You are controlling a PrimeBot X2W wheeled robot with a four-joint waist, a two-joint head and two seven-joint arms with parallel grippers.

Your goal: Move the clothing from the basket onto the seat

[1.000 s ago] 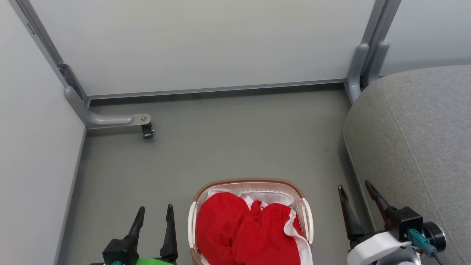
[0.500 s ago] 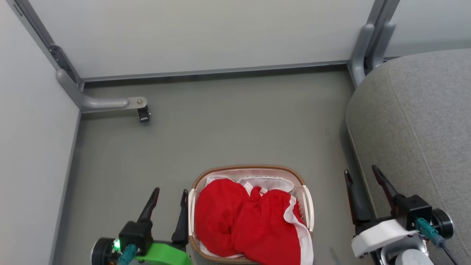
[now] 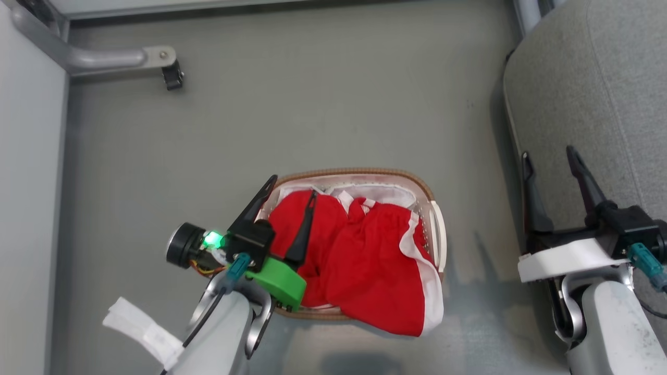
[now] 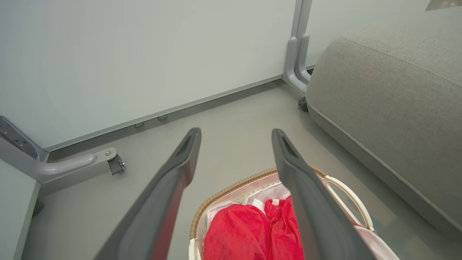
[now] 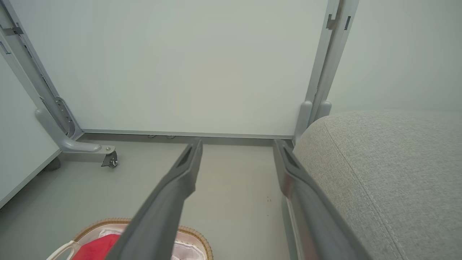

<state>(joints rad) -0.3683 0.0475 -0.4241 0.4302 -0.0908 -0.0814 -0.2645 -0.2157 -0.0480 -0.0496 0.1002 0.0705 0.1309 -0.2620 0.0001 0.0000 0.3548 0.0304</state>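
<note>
the left claw (image 3: 293, 186) is open, its two fingers (image 3: 304, 225) apart, tilted over the left edge of the basket (image 3: 365, 171); one finger lies above the red clothing (image 3: 365, 250). the clothing fills the basket, and a white-trimmed part hangs over the rim. the basket stands on the floor (image 3: 312, 104), near the grey seat (image 3: 599, 78). the right claw (image 3: 548, 152), also open, hangs beside the seat's edge.

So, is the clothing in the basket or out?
In. The clothing fills the basket, one corner draping over its near rim; none lies on the seat.
</note>
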